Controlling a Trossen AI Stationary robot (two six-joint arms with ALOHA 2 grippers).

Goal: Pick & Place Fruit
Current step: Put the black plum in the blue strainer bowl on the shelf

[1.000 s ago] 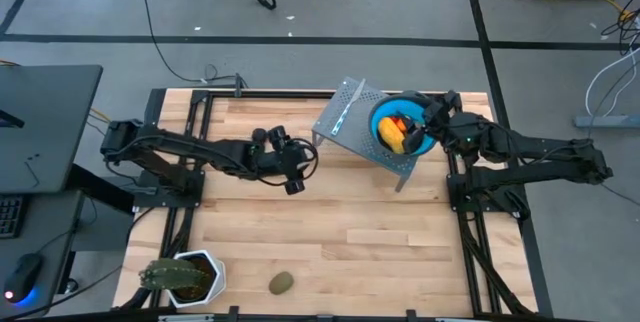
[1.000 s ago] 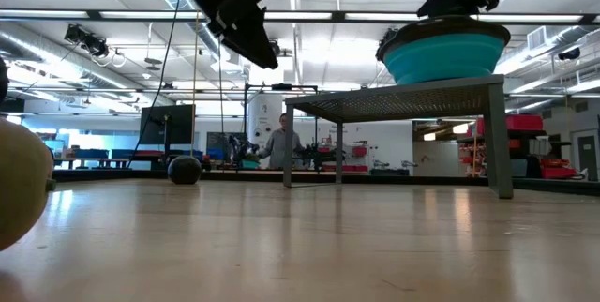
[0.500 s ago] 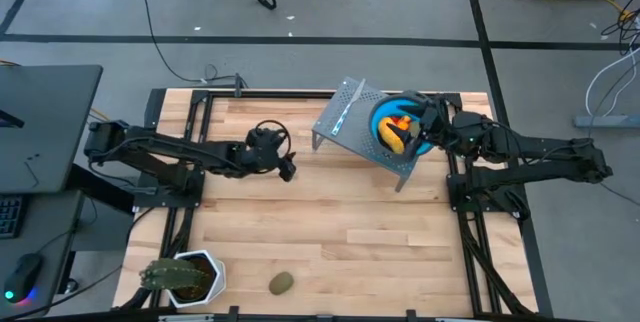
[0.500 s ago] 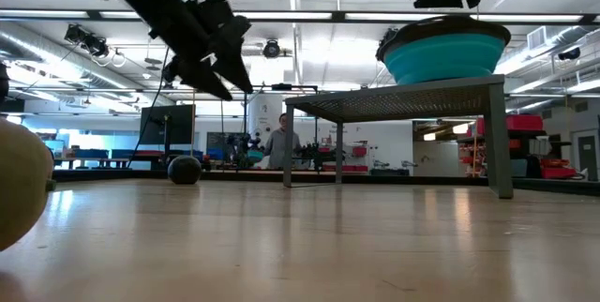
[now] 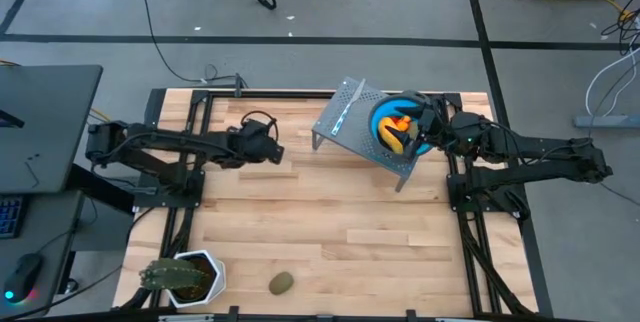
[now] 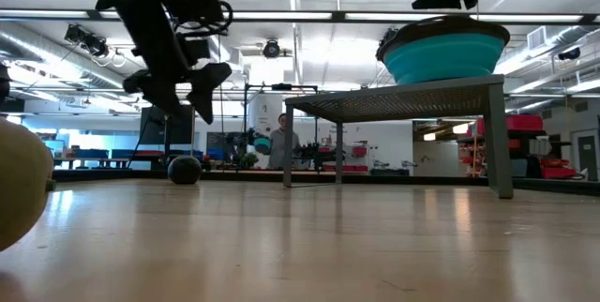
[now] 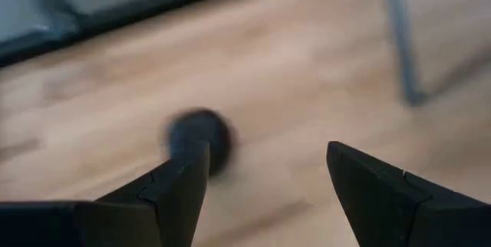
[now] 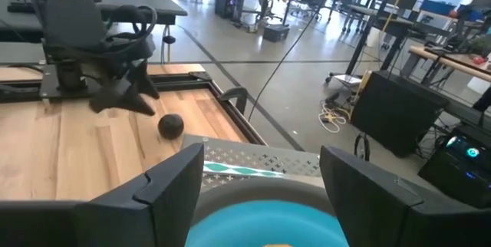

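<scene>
Left hand (image 6: pixel 178 105), fingers apart and empty, hangs above the dark round fruit (image 6: pixel 185 170), which rests on the bench (image 5: pixel 330 222) near the far edge, toward the far-left corner. Right hand (image 8: pixel 261 178), fingers likewise apart and holding nothing, hovers over the blue bowl (image 5: pixel 400 127). The bowl stands on a grey perforated-metal stand (image 5: pixel 355 127) at the far-right part of the bench and contains yellow and orange-red fruit pieces (image 5: pixel 398 130). One olive-brown oval fruit (image 5: pixel 282 283) lies at the near edge, beside a green spiky plant (image 5: pixel 170 277) in a white pot at the near-left corner.

Hazards. The dark fruit is a smooth sphere on a flat surface: a finger (image 7: pixel 180 193) landing off-centre would probably nudge it into a roll, possibly off the far edge, which is close. In the left wrist view the fruit sits just ahead of one finger rather than between the pair, so a straight descent appears likely to miss or clip it. The bowl sits high on slender legs; a knock from the right hand could shift it on the mesh.

Materials. Bench: pale jointed wood planks, faintly glossy. Bowl: soft-looking turquoise body with a dark rim. Stand: a flat sheet punched with small holes, on thin square legs. Olive fruit: matte, egg-shaped.
</scene>
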